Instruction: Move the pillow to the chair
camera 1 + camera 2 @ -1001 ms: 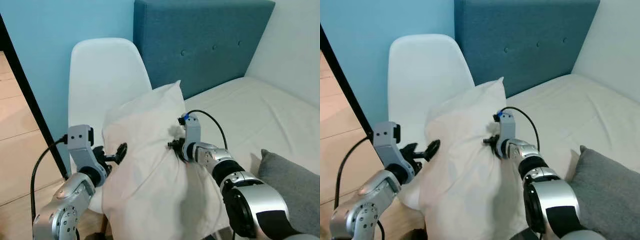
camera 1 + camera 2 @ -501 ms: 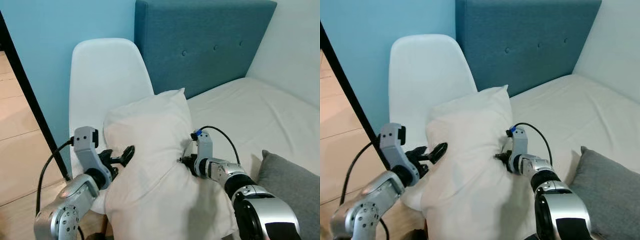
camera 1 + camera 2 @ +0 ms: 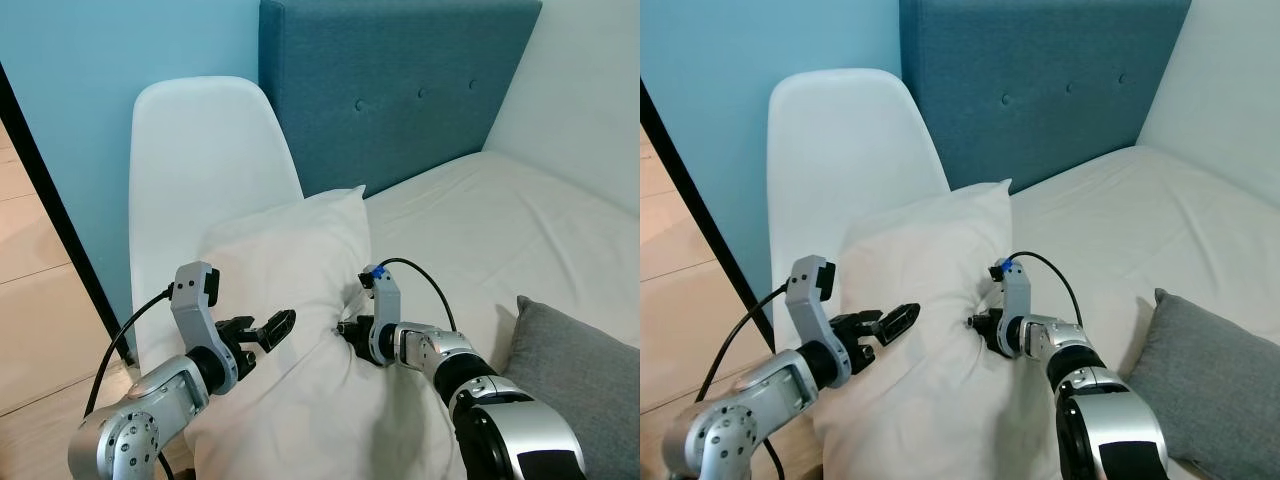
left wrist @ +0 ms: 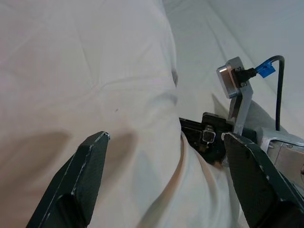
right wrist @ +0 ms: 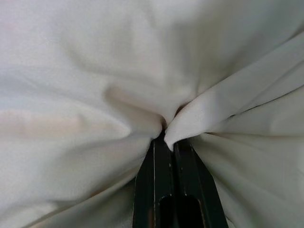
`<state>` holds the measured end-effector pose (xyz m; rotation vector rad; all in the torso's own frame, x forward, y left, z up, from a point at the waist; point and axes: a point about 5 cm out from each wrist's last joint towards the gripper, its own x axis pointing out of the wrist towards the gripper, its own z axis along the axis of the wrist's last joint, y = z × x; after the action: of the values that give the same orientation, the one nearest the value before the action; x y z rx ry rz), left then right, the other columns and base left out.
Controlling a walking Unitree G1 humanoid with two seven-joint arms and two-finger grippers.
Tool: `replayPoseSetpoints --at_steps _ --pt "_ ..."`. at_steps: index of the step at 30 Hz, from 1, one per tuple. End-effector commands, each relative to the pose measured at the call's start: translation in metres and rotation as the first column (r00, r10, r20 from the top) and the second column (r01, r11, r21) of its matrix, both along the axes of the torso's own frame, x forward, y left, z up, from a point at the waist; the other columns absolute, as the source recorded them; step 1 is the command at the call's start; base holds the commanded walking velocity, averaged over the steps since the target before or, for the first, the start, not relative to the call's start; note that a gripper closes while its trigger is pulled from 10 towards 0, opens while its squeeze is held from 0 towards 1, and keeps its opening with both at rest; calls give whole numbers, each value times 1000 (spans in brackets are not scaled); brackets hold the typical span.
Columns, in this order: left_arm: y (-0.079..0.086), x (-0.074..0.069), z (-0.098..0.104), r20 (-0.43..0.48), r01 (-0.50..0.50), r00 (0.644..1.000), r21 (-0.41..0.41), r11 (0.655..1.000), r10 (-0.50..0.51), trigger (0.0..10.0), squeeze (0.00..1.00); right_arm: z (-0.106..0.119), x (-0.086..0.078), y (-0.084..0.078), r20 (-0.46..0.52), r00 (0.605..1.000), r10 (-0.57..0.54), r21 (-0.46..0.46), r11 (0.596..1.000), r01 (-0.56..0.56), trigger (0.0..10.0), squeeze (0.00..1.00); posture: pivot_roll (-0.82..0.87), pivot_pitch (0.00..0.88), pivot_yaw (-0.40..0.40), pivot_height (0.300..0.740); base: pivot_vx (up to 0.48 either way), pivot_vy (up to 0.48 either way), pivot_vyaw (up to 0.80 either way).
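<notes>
Bed (image 3: 520, 220), blue headboard (image 3: 400, 90); white chair (image 3: 200, 170) at 10. R claw (image 5: 164, 135) pinches pillow (image 3: 300, 260); L claw (image 4: 161, 156) spread wide.

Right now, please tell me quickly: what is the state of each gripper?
Left gripper: open, fingers spread over the pillow, holding nothing.
Right gripper: shut on a pinched fold of the pillow.
</notes>
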<state>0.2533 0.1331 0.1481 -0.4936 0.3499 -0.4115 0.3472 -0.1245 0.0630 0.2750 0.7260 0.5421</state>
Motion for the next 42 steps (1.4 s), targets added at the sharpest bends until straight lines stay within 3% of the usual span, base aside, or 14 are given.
replayPoseSetpoints --at_steps 1,4,5,6,8,11,12,14,15,27,37,40,41,42 --pt "-2 1 -3 -33 28 999 68 997 -25 10000 0 -2 -1 -1 -7 1000 -20 2 1000 20 10000 51 -13 44 -83 571 0 0 0" --pt "1 3 -4 -30 33 999 180 983 -28 10000 0 0 1 -6 0 999 -32 4 999 32 10000 55 -14 47 -81 571 0 0 0" --pt "3 4 -4 -23 30 999 216 976 -25 10000 302 1 1 -8 3 999 -36 3 999 36 10000 51 -13 51 -80 571 0 0 0" --pt "6 6 -4 -20 22 1000 229 973 -18 10000 929 2 2 -11 7 999 -42 4 999 42 10000 51 -14 56 -79 571 0 0 0" --pt "19 13 -10 -33 -21 999 235 972 29 10000 1000 3 3 -15 10 999 -47 3 999 47 10000 47 -22 65 -76 571 0 0 0" --pt "41 22 -29 -78 -82 991 261 962 106 10000 1000 5 3 -20 17 998 -52 -2 999 52 10000 47 -31 76 -75 571 0 0 0" --pt "49 22 -41 -103 -87 987 272 958 119 10000 522 6 3 -21 22 999 -48 1 999 48 10000 47 -47 92 -70 571 0 0 0" --pt "52 21 -47 -118 -83 986 279 957 120 10000 522 6 3 -22 26 999 -43 4 999 43 10000 47 -50 95 -68 571 0 0 0" --pt "54 19 -56 -137 -86 983 264 961 126 10000 0 7 3 -23 30 999 -38 9 999 38 10000 43 -62 114 -59 571 0 0 0" --pt "37 41 -79 -137 -135 983 -90 987 123 10000 0 29 5 -21 90 996 -10 118 993 -1 10000 31 -114 206 -28 571 0 0 0" --pt "11 65 -78 -105 -16 994 -106 994 5 10000 0 53 1 -15 141 989 33 156 986 -55 10000 27 -152 254 -29 571 0 0 0" --pt "12 70 -77 -103 -13 995 -80 997 4 8471 0 58 2 -15 153 988 27 154 987 -51 10000 27 -153 253 -24 571 0 0 0" --pt "16 71 -77 -105 -17 994 -50 999 12 0 0 62 3 -15 160 987 20 160 986 -46 10000 24 -149 248 -24 571 0 0 0" --pt "16 71 -77 -105 -17 994 -50 999 12 0 0 62 3 -15 160 987 20 160 986 -46 10000 24 -149 248 -24 571 0 0 0"
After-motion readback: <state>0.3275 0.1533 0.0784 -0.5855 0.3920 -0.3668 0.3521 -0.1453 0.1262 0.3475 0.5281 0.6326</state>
